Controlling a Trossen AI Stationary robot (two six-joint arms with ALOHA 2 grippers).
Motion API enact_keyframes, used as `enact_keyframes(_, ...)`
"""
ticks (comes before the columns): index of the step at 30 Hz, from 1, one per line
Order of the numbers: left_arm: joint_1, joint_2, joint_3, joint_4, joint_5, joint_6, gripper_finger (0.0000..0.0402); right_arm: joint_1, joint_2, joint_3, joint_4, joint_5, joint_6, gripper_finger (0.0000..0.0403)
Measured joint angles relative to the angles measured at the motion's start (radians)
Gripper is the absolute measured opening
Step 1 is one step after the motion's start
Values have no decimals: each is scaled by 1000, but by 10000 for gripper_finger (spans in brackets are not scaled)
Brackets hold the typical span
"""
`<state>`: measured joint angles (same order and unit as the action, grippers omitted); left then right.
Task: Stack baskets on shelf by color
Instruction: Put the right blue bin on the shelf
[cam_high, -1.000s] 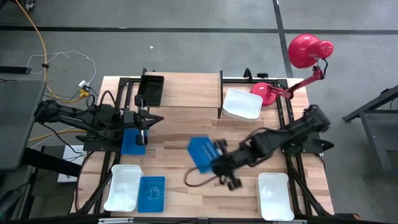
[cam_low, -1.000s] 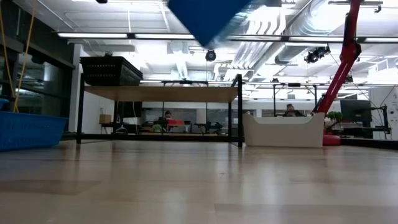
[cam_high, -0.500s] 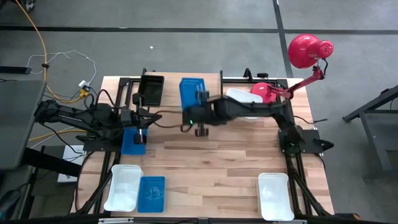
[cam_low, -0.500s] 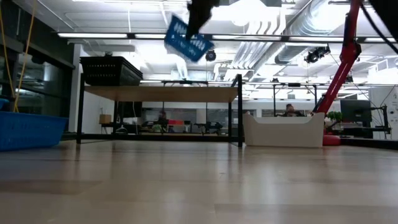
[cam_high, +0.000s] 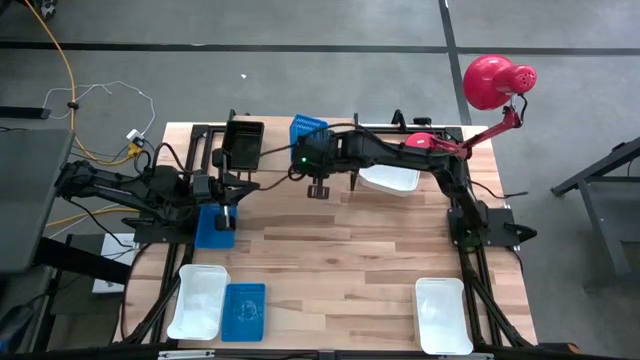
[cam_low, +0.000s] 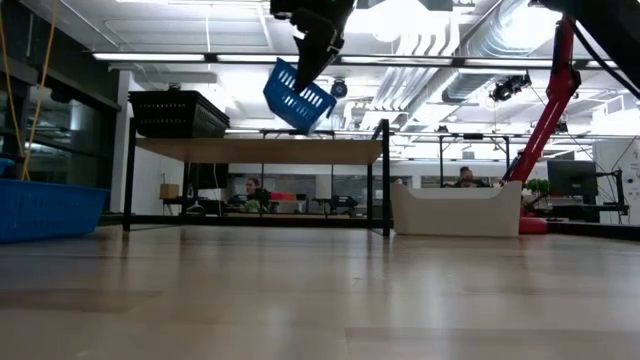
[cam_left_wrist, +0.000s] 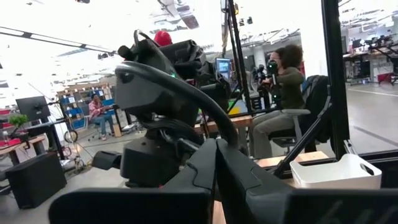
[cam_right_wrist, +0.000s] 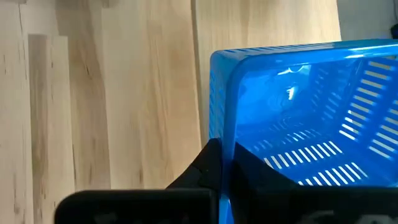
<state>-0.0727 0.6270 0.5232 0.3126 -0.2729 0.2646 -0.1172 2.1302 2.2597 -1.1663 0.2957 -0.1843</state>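
- No text, label, brand, number or sign can be read anywhere I look.
- The monitors in the room behind the shelf (cam_low: 260, 150) glow, but nothing on them is legible.
- The blue basket (cam_low: 298, 96) hanging above the shelf shows only slots, no lettering.

Blue basket (cam_low: 298, 97) tilted, airborne above the shelf (cam_low: 260, 150); black basket (cam_low: 178, 113) on it
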Motion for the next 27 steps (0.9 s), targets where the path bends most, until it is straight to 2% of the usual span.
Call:
enact_keyframes(21,0,0,0,0,0,0,0,-18,65,0,133,-61,-23,1)
enact_keyframes(27,0,0,0,0,0,0,0,-4,67,0,184,-69,-3,25)
